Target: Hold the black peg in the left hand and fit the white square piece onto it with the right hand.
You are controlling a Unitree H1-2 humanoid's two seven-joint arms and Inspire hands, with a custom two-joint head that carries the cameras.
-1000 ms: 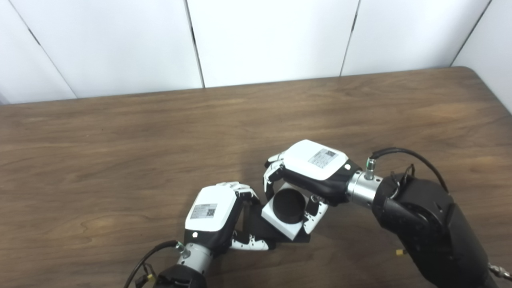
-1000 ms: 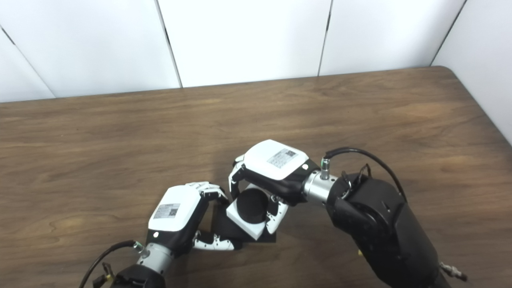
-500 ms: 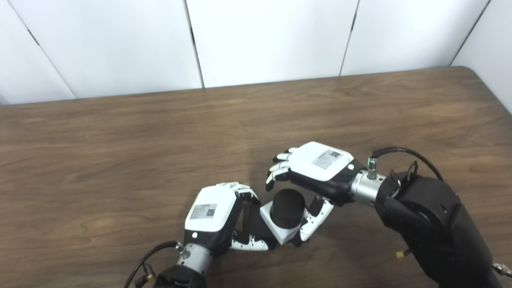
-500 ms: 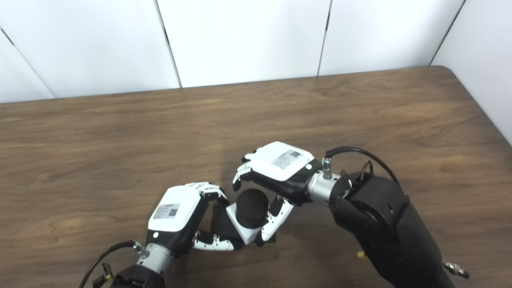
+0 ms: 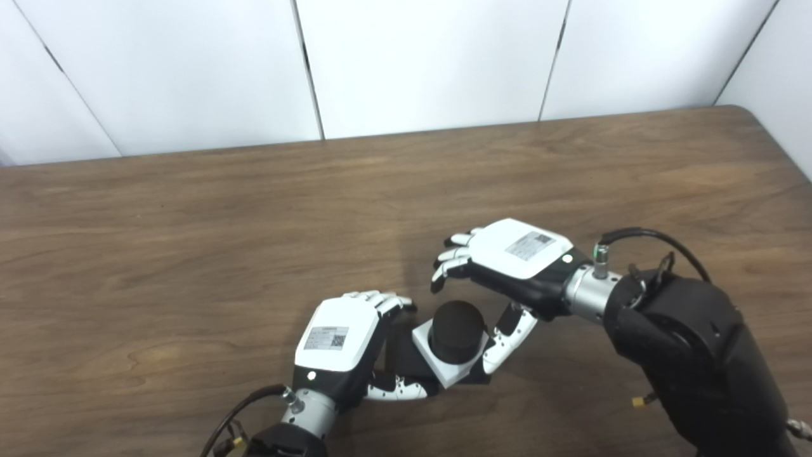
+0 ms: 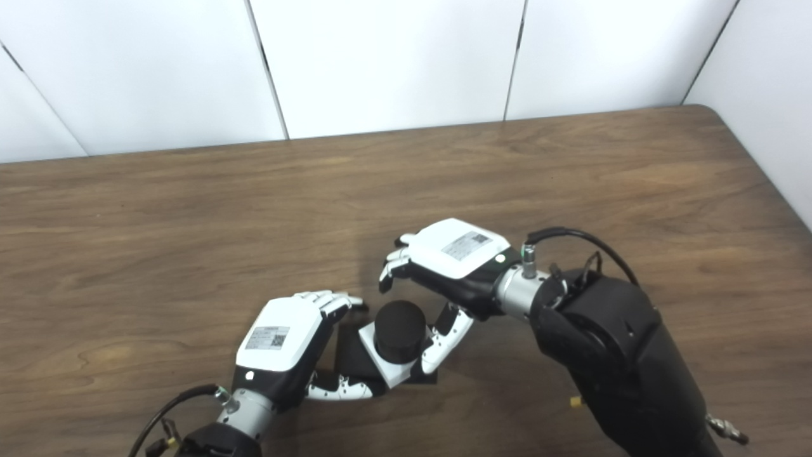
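The black peg (image 5: 455,330) is a short round cylinder standing on a black square base (image 5: 406,358), near the table's front edge. The white square piece (image 5: 447,376) sits around the cylinder, lying on the base. My left hand (image 5: 339,339) is at the base's left side, fingers over its far edge and thumb (image 5: 396,390) along its near edge, letting go of it. My right hand (image 5: 517,257) hovers just right of and behind the peg, fingers spread and holding nothing. Its thumb (image 5: 507,333) hangs close beside the white piece's right corner.
The brown wooden table (image 5: 190,241) stretches to the left and back. White wall panels (image 6: 380,63) stand behind its far edge, and its rounded right corner (image 6: 704,111) meets the side wall. My right forearm (image 5: 685,343) fills the lower right.
My right hand opened, let go of the white square piece and drew back to the upper right. The white piece slid down around the peg. My left hand's fingers flattened a little.
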